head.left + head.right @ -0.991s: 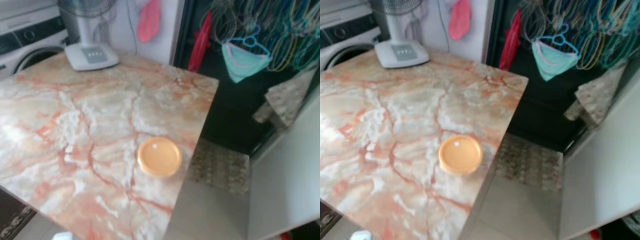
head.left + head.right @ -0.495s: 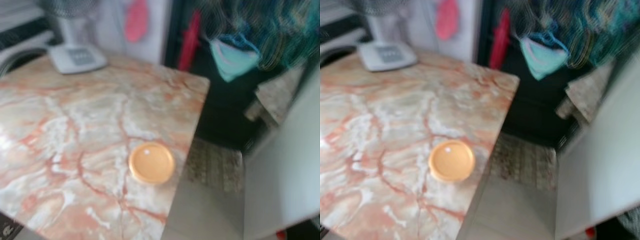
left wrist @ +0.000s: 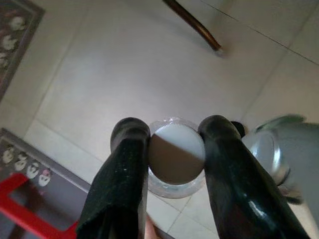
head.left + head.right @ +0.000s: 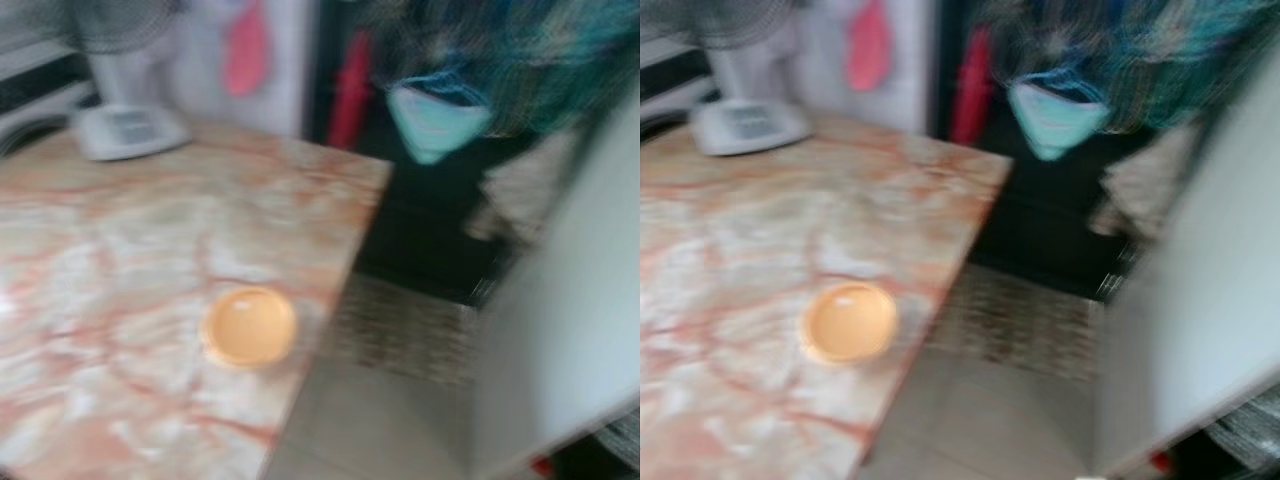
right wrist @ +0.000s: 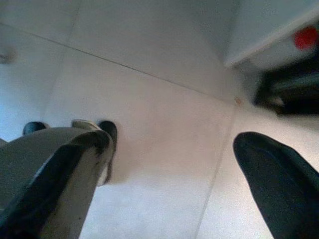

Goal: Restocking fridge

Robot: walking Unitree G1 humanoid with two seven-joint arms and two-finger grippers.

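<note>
Here, you are looking at a blurred head view, which suggests the robot is walking or turning. A marble-patterned bench [image 4: 120, 260] is taking up the robot's left side, with tiled floor [image 4: 390, 420] and a patterned mat [image 4: 405, 330] to its right. A white panel [image 4: 560, 330], possibly the fridge door, is standing at the far right. A fan base [image 4: 125, 130] is sitting at the bench's far corner, and hangers [image 4: 470, 60] are dangling in the dark doorway beyond.

An orange lid [image 4: 248, 327] is lying flat near the bench's right edge, apart from everything else.

The left tool [image 3: 174, 149] is hanging low over the floor and gripping a clear jar [image 3: 175, 154] with a white cap, one finger [image 3: 127, 164] on each side of the neck. You are likely carrying it this way so it remains upright during travel to the fridge.

The right tool [image 5: 169, 164] is spread wide, holding nothing, and pointing down at the floor, probably kept free for the door.

No label, brand or writing is legible in any view.
</note>
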